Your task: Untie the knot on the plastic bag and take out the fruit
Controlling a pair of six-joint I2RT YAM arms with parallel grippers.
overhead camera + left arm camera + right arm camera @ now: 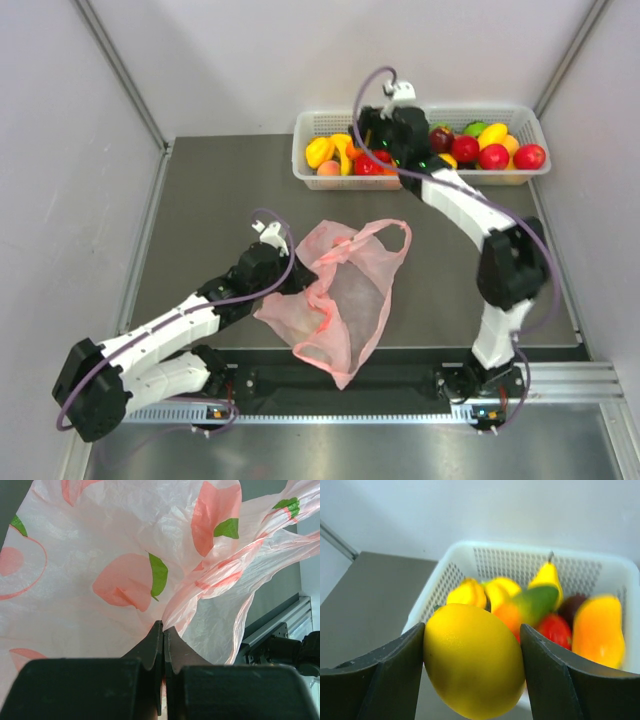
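Note:
The pink plastic bag [345, 300] hangs slack over the dark table, its left side held up, one handle loop [385, 232] spread open. The knot is not in view. My left gripper [300, 278] is shut on the bag's left edge; in the left wrist view its fingertips [163, 626] pinch the printed film [125, 580]. My right gripper [373, 135] hovers over the left end of the white basket [420, 183], shut on a yellow lemon-like fruit [472, 660] that fills the space between its fingers. More fruit [322, 152] lies in the basket below.
The basket stands at the table's back edge against the wall, with red, yellow and green fruit [493, 156] at its right end. Grey walls close in left and right. A metal rail [560, 380] runs along the near edge.

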